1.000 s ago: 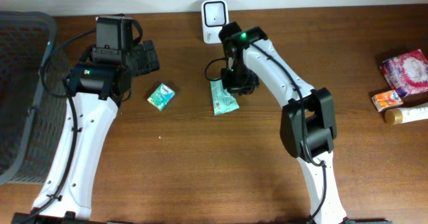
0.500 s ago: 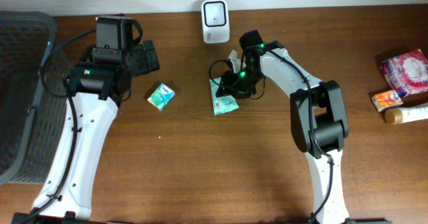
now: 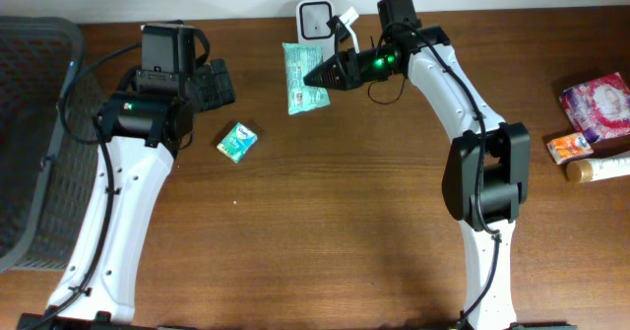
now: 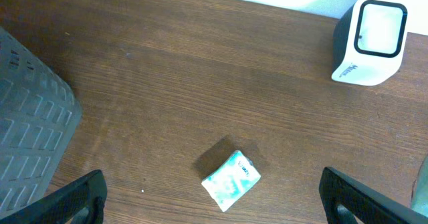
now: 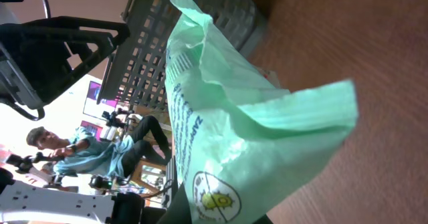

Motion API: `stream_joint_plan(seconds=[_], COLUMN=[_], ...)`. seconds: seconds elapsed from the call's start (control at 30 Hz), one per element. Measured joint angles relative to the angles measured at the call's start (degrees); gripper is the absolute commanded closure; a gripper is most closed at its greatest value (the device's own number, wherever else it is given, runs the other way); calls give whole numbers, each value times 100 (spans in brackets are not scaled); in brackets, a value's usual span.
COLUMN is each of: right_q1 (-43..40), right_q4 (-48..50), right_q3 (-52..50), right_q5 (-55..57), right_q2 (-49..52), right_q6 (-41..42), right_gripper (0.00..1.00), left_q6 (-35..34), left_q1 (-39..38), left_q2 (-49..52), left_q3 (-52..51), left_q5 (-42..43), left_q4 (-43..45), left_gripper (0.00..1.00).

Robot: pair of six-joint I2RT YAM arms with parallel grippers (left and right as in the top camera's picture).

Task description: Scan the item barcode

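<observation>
Overhead: your right pincer (image 3: 325, 72) clenched on edge of green packet (image 3: 303, 77); packet lifted, hanging ahead of tips. Scanner (image 3: 315, 20) just beside packet, wall side. Left pincer (image 3: 212, 84) released, empty; small teal pack (image 3: 236, 140) lies near it.
Left wrist: teal pack ahead of spread fingers, untouched; scanner far ahead-right.
Right wrist: packet fills view before jaws, crumpled; barcode visible near far end.
Risk: you hold thin edge only, so floppy film may slip or droop. Code facing away from window means no read.
</observation>
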Motion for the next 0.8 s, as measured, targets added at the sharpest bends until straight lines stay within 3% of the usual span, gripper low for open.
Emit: stream_joint_plan(seconds=[0.2,0.4,0.53,0.63,0.77,0.8], right_q1=[0,0,92,302,671,734], right_q4=[896,61,-1502,-2190,-2953,-2975], right_q3=[13,39,81,81,74,59], right_q5=[234,1209,3788,6070,8196,8306], right_q2=[-11,-22,-37,-37,-39,-39], right_q6=[-31,4,249,1200,2079,2127], right_gripper=[96,96,96,96,96,96], left_q6=[0,0,0,0,0,0], left_q1=[0,0,-2,0,0,0], left_q2=[0,0,0,0,0,0], left_q3=[0,0,0,0,0,0], left_q5=[0,-2,0,0,0,0], left_q4=[0,0,4,-2,0,-2], left_gripper=[1,1,1,1,1,1])
